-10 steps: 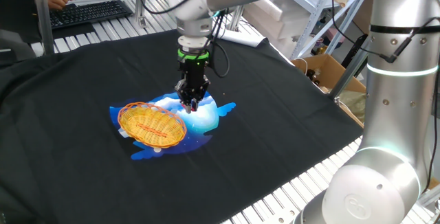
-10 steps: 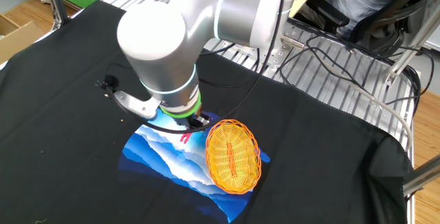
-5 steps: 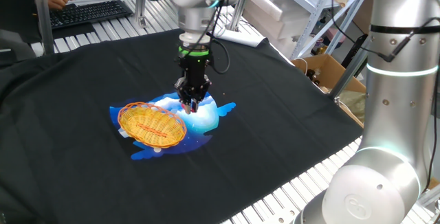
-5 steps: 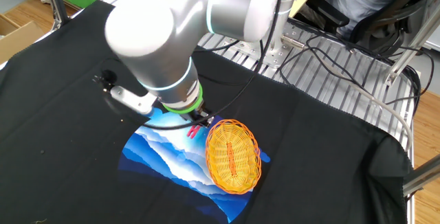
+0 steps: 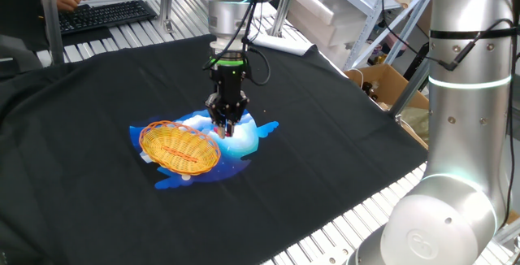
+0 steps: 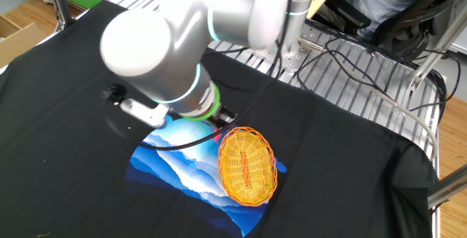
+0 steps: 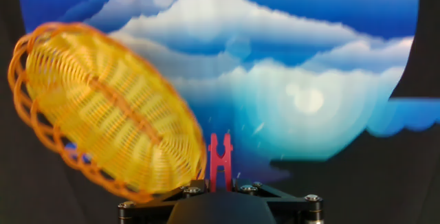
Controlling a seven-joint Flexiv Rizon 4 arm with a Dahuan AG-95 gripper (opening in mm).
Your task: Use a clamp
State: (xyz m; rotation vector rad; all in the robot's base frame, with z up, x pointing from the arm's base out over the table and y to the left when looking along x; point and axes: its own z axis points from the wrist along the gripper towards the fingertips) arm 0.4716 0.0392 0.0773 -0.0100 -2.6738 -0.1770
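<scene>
My gripper (image 5: pixel 225 127) is shut on the small pink-red clamp (image 7: pixel 220 159), which sticks out ahead of the fingers in the hand view. In one fixed view the clamp (image 5: pixel 224 129) shows as a red tip just right of the orange woven basket (image 5: pixel 179 146). The basket lies on a blue-and-white cloud-print cloth (image 5: pixel 248 137). In the hand view the basket (image 7: pixel 103 114) is at the left, its rim close to the clamp. In the other fixed view the arm hides the gripper; only a bit of red (image 6: pixel 217 133) shows beside the basket (image 6: pixel 247 166).
A black cloth (image 5: pixel 325 135) covers the table. A keyboard (image 5: pixel 106 13) and a person's hand are at the far left edge. A cardboard box (image 5: pixel 390 86) stands off the table at the right. A second arm's base (image 5: pixel 455 135) stands at the right.
The arm has risen a little and shifted toward the basket, carrying the clamp. In the other fixed view the clamp, visible earlier, is now mostly hidden behind the arm.
</scene>
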